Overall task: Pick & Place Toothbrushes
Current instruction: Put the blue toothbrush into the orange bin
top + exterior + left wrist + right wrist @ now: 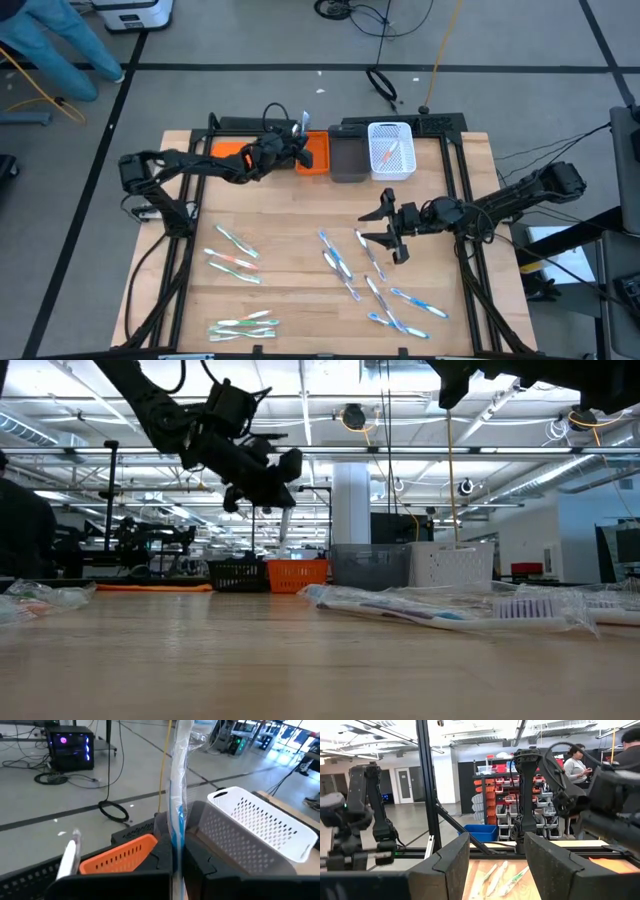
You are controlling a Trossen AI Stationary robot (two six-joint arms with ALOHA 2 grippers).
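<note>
A wooden table [300,230] is seen from above, with a row of bins along its 12 o'clock edge: a black bin [230,125], an orange bin [315,152], a grey bin [347,155] and a white basket [390,150]. The left gripper [303,128] is held above the orange bin at about 11 o'clock from the table's middle, its fingers pressed together on one wrapped toothbrush [177,810]. The right gripper [385,230] is held over the table at about 3 o'clock, its fingers spread and holding nothing. Loose toothbrushes [365,275] are scattered toward 5 o'clock, and more toward 7 o'clock.
</note>
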